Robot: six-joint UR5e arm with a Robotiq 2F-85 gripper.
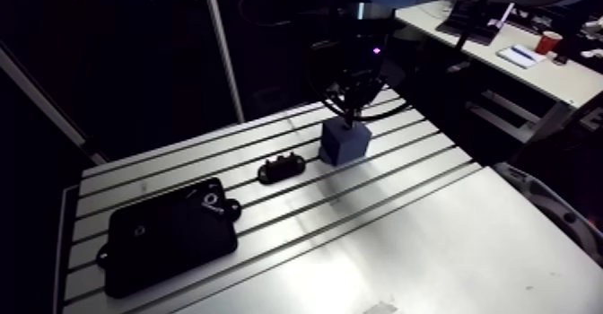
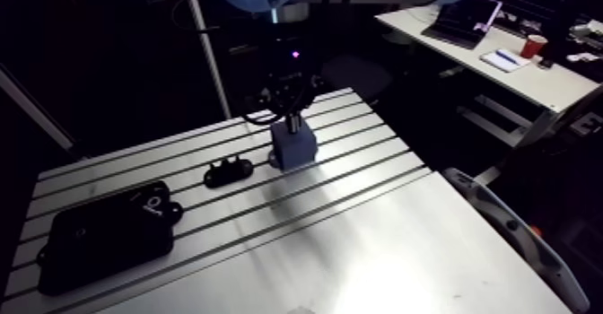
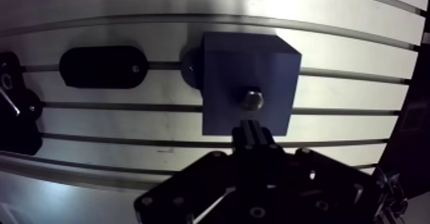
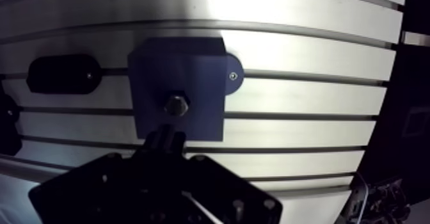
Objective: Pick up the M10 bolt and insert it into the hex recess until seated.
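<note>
Looking down past the gripper (image 3: 251, 130), the wrist view shows what the arm view cannot: the bolt (image 3: 253, 99) sits in the top face of the blue block (image 3: 224, 66), its hex head bright against the blue. The jaws are drawn together into one dark tip with nothing between them. That tip lies just short of the bolt head and apart from it. A round tab (image 4: 233, 73) with a screw juts from the block's foot.

The arm view gives the wider layout. The gripper hangs straight above the block, which stands on the slotted table (image 1: 431, 237). The bolt and the jaws are too dark and small to read there. Just beside the block lies a black oval piece (image 1: 283, 167) with small bumps on top. Close to the oval piece, a flat black plate (image 1: 170, 237) rests near the table's corner. Two small pale metal items lie on the plate; what they are cannot be told. In the wrist view only the plate's edge shows.

By count: one bolt, one block, one oval piece, one plate, two pale items.
</note>
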